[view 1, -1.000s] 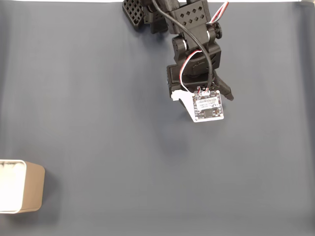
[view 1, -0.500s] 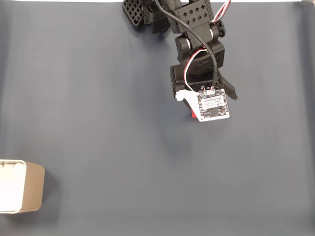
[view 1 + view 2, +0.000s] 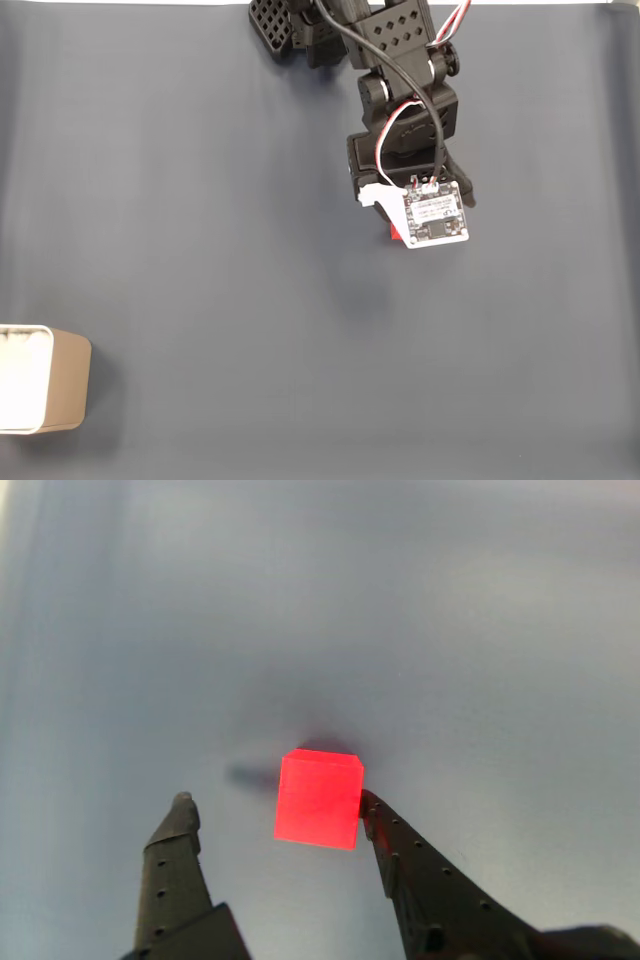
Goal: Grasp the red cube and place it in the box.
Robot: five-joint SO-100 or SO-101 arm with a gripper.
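The red cube [image 3: 320,800] sits on the grey table between my gripper's two black fingers in the other view. It touches the right finger [image 3: 400,855]. A gap separates it from the left finger [image 3: 175,850]. The gripper [image 3: 275,800] is open and low over the table. In the fixed view only a red sliver of the cube [image 3: 394,235] shows beside the white circuit board [image 3: 435,216] on the arm's wrist. The box [image 3: 62,381], tan with a white rim, stands at the lower left edge, far from the arm.
The black arm [image 3: 400,90] reaches down from its base at the top centre of the fixed view. A grey mat [image 3: 200,200] covers the whole table, with wide bare room between the arm and the box.
The wrist has shifted slightly right and down. A red edge of the cube now shows beside the circuit board. The box has not moved.
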